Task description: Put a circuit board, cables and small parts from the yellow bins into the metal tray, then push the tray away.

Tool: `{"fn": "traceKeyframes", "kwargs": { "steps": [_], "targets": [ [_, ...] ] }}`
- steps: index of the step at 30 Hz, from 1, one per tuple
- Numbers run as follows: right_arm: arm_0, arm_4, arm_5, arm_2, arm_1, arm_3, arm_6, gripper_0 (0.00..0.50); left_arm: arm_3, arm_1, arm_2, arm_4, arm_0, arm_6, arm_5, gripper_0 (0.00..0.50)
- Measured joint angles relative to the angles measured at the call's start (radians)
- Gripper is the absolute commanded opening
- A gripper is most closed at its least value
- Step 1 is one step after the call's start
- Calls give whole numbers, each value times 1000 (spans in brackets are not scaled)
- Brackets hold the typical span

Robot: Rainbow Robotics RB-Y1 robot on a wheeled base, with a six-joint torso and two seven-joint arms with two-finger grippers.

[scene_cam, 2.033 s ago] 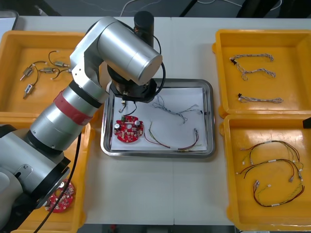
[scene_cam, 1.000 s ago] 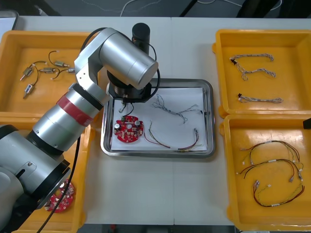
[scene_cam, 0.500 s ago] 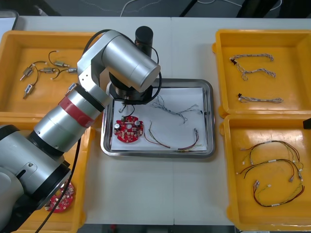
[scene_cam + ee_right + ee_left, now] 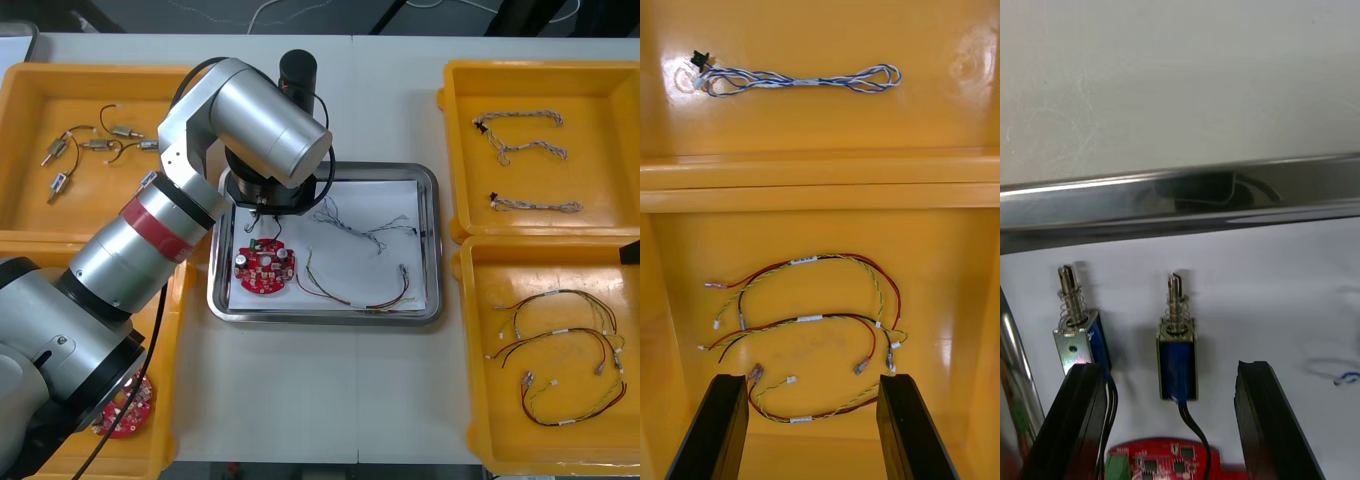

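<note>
Left end effector [image 4: 1169, 369]: over the far-left corner of the metal tray [image 4: 431, 250], fingers spread wide, gripping nothing. One small metal part [image 4: 1178, 352] lies on the tray's white liner between the fingers, clear of both. A second part [image 4: 1075, 334] lies just beyond one fingertip. Circuit board [image 4: 264, 268]: in the tray, just nearer than both parts. Right end effector [image 4: 811, 382]: spread wide above the red and yellow cables [image 4: 809, 319] in the near right yellow bin [image 4: 944, 247].
</note>
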Motion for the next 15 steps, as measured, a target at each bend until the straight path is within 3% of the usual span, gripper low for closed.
{"fn": "traceKeyframes", "kwargs": {
  "steps": [15],
  "targets": [
    [-3, -44, 0, 28, 0, -142, 0, 500, -172, 18, 148, 102, -45, -1, 246, 500]
  ]
}}
